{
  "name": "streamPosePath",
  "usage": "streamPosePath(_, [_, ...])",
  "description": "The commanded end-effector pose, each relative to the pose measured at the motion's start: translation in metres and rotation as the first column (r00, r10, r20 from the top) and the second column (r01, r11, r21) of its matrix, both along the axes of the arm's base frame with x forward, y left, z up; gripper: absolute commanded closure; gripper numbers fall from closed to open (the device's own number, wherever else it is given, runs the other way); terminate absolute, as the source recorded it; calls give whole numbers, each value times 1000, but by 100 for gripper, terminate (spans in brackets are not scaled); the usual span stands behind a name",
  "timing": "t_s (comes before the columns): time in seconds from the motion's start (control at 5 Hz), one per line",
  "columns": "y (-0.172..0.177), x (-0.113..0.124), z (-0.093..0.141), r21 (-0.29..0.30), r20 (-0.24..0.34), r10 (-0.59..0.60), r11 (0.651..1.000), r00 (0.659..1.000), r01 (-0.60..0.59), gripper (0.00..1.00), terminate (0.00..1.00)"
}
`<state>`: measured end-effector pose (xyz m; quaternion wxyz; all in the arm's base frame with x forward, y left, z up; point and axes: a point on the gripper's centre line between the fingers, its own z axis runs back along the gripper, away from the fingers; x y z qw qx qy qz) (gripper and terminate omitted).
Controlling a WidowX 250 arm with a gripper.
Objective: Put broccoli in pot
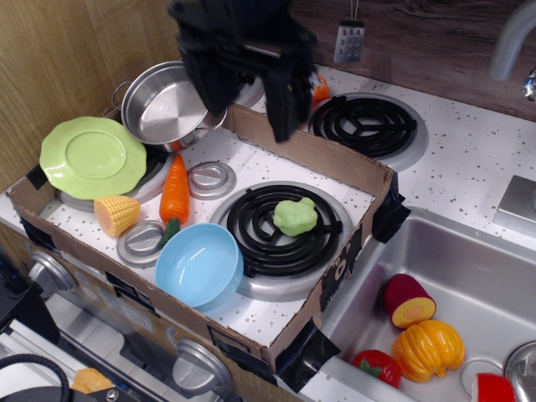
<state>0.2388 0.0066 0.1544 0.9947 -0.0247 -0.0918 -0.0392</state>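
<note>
The broccoli (295, 216), a small light-green lumpy floret, lies on the black coil burner (280, 230) in the middle of the cardboard tray. The shiny steel pot (163, 102) stands at the tray's back left corner, upright and empty. My gripper (248, 99) is a blurred black shape at the top centre, above the tray's back wall, between the pot and the broccoli. Its two fingers (282, 105) hang down apart, with nothing between them.
A lime-green plate (92, 157), a carrot (175, 191), a corn piece (115, 214) and a light-blue bowl (199, 265) fill the tray's left and front. The cardboard wall (318, 155) rims the tray. Toy food lies in the sink (469, 268) at the right.
</note>
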Motion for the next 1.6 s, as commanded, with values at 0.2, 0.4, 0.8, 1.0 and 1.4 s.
streamPosePath(0.2, [-2,29,-50,-67,131,-4,998,991,13,0,0])
streamPosePath(0.4, [0,35,-65,-49,151,-13,999,989,21,0,0])
streamPosePath(0.8, [0,37,-94,-32,172,-9,999,985,14,0,0])
streamPosePath(1.0, [1,32,-104,-28,174,-1,1000,985,6,0,0])
streamPosePath(1.4, [3,31,-120,-18,174,5,1000,985,-2,0,0])
